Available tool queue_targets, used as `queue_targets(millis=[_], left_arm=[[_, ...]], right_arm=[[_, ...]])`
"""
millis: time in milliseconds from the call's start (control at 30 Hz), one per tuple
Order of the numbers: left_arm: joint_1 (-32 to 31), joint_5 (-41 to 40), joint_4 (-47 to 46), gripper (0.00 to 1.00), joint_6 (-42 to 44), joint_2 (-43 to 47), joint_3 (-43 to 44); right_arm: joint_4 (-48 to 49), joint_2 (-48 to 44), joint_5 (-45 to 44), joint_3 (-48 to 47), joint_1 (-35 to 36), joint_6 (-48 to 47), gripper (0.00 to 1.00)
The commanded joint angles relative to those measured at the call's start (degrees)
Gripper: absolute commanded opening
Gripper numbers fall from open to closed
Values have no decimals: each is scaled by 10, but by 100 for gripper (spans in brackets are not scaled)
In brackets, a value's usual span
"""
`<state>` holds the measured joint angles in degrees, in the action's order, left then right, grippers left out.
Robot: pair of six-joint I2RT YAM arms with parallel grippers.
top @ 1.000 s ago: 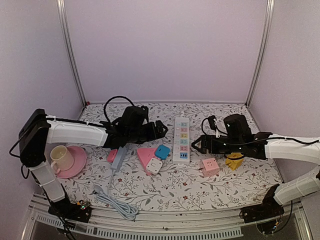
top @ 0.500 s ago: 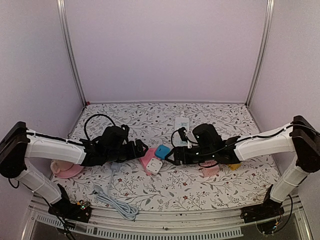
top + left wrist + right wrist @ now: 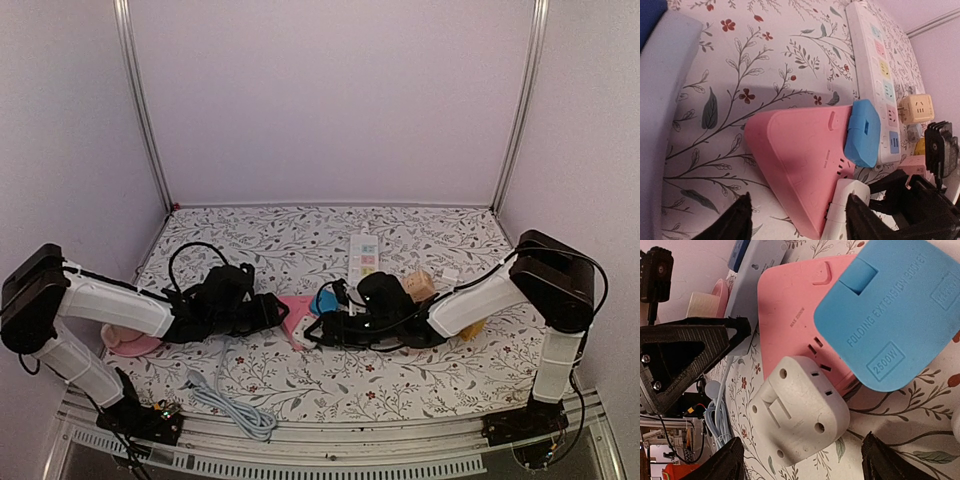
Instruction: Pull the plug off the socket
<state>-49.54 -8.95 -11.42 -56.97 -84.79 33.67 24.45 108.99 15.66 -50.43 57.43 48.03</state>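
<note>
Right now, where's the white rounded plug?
Right wrist view, lower centre: the white rounded plug sits on the pink triangular socket, at its edge, beside the blue square adapter.

The top external camera sat high behind the near edge of the table (image 3: 400, 380). It faced forward and down over the whole surface, from far enough off that the pink socket block (image 3: 293, 308) showed small at mid-table. The left wrist camera lay low and very close, looking past the left claw (image 3: 800, 215) toward the power strip (image 3: 874, 65), while the right wrist camera faced the opposite way over the right claw (image 3: 802, 462), closer still. All three views shared the socket block and the blue plug (image 3: 890, 315), and both wrist views shared the white plug (image 3: 845, 210).
</note>
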Motion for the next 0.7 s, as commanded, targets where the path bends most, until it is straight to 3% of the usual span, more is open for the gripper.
queue_targets(millis=[0, 233, 400, 667], left_arm=[[-2, 23, -41, 55, -4, -20, -9], [-43, 22, -50, 28, -18, -40, -8], [-76, 22, -59, 13, -35, -55, -6], [-102, 8, -57, 11, -40, -44, -1]], right_arm=[[65, 29, -3, -12, 2, 41, 81], [85, 52, -10, -23, 2, 55, 76], [93, 60, 1, -32, 2, 62, 65], [87, 14, -7, -3, 2, 61, 56]])
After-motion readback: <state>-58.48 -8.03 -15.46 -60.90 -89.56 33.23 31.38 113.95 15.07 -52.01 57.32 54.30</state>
